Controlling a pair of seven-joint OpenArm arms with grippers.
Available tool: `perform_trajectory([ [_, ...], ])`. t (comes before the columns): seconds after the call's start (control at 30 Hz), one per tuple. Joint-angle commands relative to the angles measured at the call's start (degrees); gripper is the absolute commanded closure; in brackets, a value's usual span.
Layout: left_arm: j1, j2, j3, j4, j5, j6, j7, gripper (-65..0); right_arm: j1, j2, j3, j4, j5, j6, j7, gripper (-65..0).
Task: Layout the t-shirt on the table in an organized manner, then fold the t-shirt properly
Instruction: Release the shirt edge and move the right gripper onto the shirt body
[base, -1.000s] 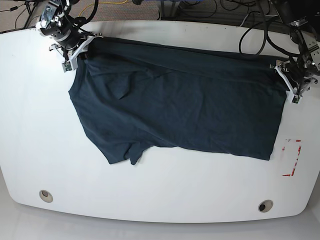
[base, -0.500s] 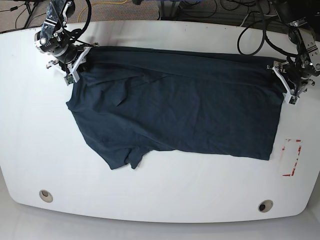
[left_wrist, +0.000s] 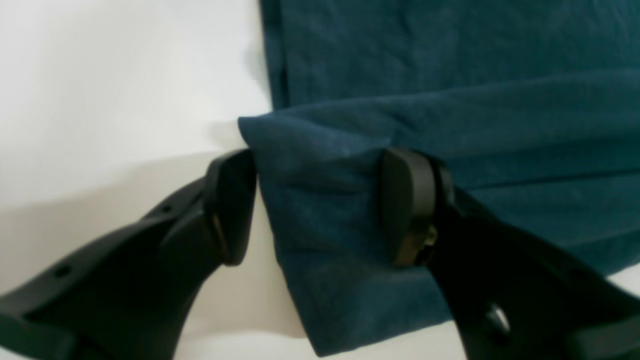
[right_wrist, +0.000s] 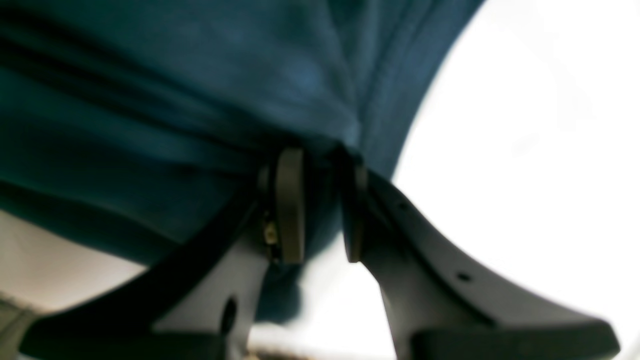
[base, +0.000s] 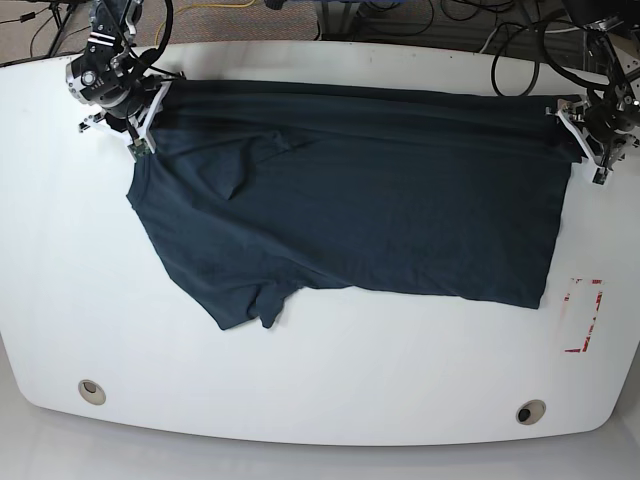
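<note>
T-shirt (base: 360, 210): spread dark navy across the far half of the white table (base: 330, 400), far edge stretched between both arms so the cloth lies flat for folding.
Left gripper (left_wrist: 320, 205): jaws set wide, a thick folded corner of the hem between them.
Right gripper (right_wrist: 320, 205): jaws nearly closed, pinching a bunched fold near the shoulder.
Loose part: near sleeve (base: 250, 305) lies crumpled, needs smoothing.
</note>
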Motion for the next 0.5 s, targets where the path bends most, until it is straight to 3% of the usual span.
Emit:
perform_trajectory([
  [0.0, 0.3, -1.2, -0.4, 1.1, 4.2, 0.6, 2.9, -36.5, -0.9, 0.5, 0.4, 5.4, -1.4, -0.5, -1.7, -12.7],
  [0.13, 0.3, -1.2, -0.5, 4.6, 4.2, 0.6, 3.1, -36.5, -0.6, 0.1, 0.3, 8.5, -1.1, -0.5, -3.5, -18.9],
  [0.37, 0.1, -1.0, -0.5, 11.0, 4.0, 0.6, 7.0, -36.5, 2.5, -4.1, 0.2, 10.5, -1.1, -0.5, -4.2, -42.0],
  [0.47, -0.1, -0.8, -0.5, 14.2, 4.0, 0.6, 9.0, -36.5, 4.7, -6.5, 0.2, 10.5, -1.1, -0.5, -4.2, -44.9],
])
